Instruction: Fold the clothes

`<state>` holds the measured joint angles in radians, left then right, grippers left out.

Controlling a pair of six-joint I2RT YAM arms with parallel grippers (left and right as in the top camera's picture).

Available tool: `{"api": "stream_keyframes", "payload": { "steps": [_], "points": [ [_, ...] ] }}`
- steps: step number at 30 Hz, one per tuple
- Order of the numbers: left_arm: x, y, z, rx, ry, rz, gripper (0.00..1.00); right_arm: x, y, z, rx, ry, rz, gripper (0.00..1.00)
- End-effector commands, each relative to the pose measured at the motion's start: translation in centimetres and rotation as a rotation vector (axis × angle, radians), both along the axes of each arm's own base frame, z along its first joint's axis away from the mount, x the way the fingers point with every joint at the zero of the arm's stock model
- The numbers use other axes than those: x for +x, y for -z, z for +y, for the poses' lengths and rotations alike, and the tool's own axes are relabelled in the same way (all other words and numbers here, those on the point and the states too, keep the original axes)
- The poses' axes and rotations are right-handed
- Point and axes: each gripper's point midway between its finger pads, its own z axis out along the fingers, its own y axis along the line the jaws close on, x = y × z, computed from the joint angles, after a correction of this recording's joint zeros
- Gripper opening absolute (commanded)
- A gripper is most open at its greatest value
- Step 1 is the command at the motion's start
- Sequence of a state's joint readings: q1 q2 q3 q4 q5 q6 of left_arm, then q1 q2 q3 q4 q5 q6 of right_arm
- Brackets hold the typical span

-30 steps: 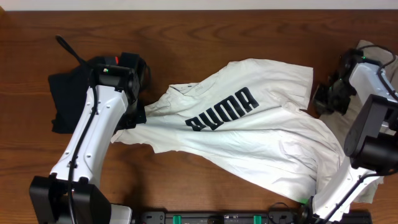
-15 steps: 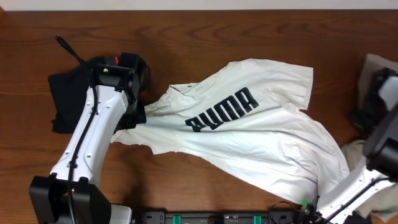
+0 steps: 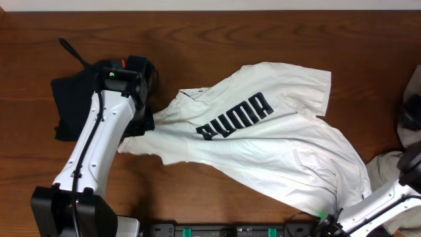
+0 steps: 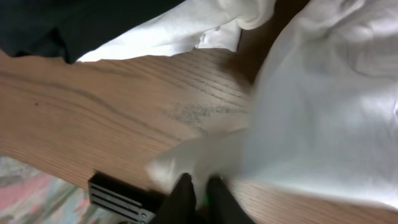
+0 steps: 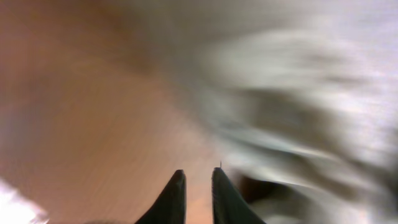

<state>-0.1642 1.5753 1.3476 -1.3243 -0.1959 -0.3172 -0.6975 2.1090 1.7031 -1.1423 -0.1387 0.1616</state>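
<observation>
A big white shirt (image 3: 276, 151) lies spread out on the brown table (image 3: 197, 39). It runs slantwise from the middle left down to the low right corner and has lots of wrinkles. Big black letters (image 3: 235, 116) on it spell PUMA. No other writing can be read.

A black cloth (image 3: 69, 105) lies by the left side of the table, partly under the left arm (image 3: 99, 151). A pale cloth (image 3: 388, 168) lies at the low right, touching the bottom end of the shirt.

The left gripper (image 3: 143, 122) sits at the left edge of the shirt. In the left wrist view its two fingers (image 4: 183, 199) are very close, with just a thin gap. A white corner of the shirt (image 4: 186, 165) is right at the tips and looks a bit off the wood. I cannot tell if the fingers pinch it or not. The black cloth (image 4: 62, 25) is at the top of that view, lying over a bit of white shirt.

The right arm (image 3: 413, 118) is at the far right edge, mostly out of the overhead view. The right wrist view is very blurry. The right gripper (image 5: 198, 177) has its fingers a little apart, with brown table between them and nothing held. A pale blur is on the right, and I cannot tell which cloth it is
</observation>
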Motion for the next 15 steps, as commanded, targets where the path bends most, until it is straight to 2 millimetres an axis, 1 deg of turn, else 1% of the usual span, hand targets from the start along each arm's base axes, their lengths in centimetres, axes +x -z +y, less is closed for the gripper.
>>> {"api": "stream_keyframes", "payload": {
  "steps": [1, 3, 5, 6, 9, 10, 12, 15],
  "points": [
    [0.9, -2.5, 0.4, 0.01, -0.012, -0.095, 0.17, 6.4, -5.3, 8.0, 0.249, -0.286, -0.38, 0.24],
    [1.2, -4.0, 0.3, 0.001, -0.014, -0.148, 0.17, 7.5, -6.0, 10.7, 0.297, -0.345, -0.412, 0.29],
    [1.2, -5.2, 0.2, -0.01, -0.012, -0.19, 0.17, 8.1, -6.0, 13.0, 0.31, -0.397, -0.401, 0.31],
    [1.1, -5.9, 0.1, -0.018, -0.01, -0.212, 0.22, 8.5, -5.9, 14.3, 0.312, -0.436, -0.394, 0.34],
    [0.9, -7.1, -0.7, -0.076, -0.004, -0.27, 0.26, 9.6, -5.8, 18.4, 0.31, -0.554, -0.388, 0.41],
    [1.0, -7.4, -1.4, -0.116, 0.016, -0.286, 0.26, 9.9, -5.7, 19.6, 0.296, -0.592, -0.38, 0.43],
    [1.8, -7.9, -4.1, -0.238, 0.125, -0.325, 0.27, 10.4, -5.2, 21.5, 0.25, -0.645, -0.35, 0.45],
    [3.4, -8.3, -7.7, -0.344, 0.297, -0.37, 0.32, 10.8, -4.5, 23.5, 0.187, -0.663, -0.299, 0.45]
  ]
}}
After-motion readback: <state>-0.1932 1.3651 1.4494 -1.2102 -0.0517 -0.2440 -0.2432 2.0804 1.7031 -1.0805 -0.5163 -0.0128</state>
